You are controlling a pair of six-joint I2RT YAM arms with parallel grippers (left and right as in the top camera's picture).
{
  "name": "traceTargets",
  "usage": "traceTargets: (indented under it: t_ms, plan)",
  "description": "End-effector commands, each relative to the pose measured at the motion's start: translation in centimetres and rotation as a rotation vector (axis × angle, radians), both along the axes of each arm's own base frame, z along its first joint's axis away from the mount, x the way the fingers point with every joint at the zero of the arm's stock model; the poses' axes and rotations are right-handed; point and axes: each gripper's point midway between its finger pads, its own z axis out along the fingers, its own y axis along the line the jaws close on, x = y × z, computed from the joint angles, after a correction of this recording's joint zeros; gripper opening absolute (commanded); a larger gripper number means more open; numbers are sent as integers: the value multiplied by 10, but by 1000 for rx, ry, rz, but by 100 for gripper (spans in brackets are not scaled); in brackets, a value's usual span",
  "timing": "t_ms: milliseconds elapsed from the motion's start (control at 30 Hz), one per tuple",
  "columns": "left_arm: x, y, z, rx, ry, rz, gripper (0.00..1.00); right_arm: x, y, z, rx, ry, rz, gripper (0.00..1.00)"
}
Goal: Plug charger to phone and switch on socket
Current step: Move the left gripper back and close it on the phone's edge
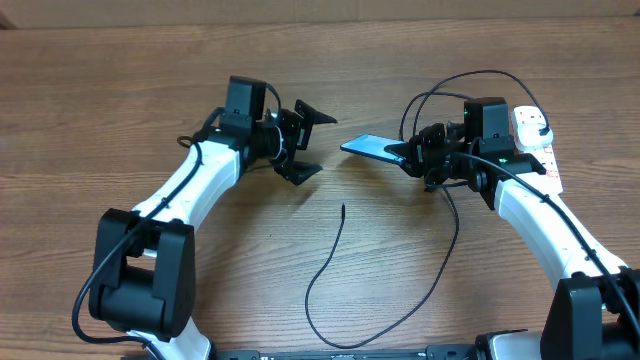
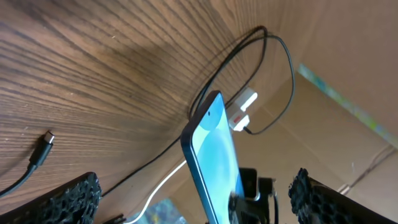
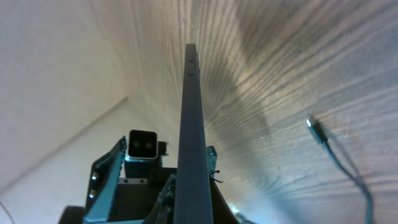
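Currently, my right tool (image 1: pixel 410 156) clamps the phone (image 1: pixel 370 147) aloft at two o'clock; my left tool (image 1: pixel 311 142) gapes empty at twelve. Unfinished: charger (image 1: pixel 342 215) lies loose on the desk (image 1: pixel 120 90) at six, socket (image 1: pixel 536 137) at three apparently untouched.

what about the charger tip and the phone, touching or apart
Apart. The overhead view shows the charger tip lying on the table, bare wood between it and the phone in the right gripper.
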Motion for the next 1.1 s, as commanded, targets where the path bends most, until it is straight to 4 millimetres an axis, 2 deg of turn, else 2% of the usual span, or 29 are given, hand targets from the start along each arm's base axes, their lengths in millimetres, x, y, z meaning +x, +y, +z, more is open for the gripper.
traceTargets:
  t_ms: [0,200,400,433,467,533,667,1067]
  plan:
    - [-2,-5,-2,28,33,52,100,-7,19,11,89,86,-14,4]
    - [-3,-9,-6,45,54,82,100,-18,40,11,117,156,-7,4]
    - [-3,-9,-5,45,54,82,100,-22,47,12,143,209,-21,4]
    - [-3,-9,-5,45,54,82,99,-23,48,13,154,223,-24,4]
    - [-3,-9,-5,45,54,82,94,-25,50,15,172,241,-24,4]
    - [-4,-10,-5,37,57,75,94,-26,52,17,194,258,-22,4]
    - [-7,-13,-2,7,87,72,100,-22,55,24,214,223,-6,4]
    - [-13,-19,3,-83,275,164,99,-16,59,34,240,163,21,4]
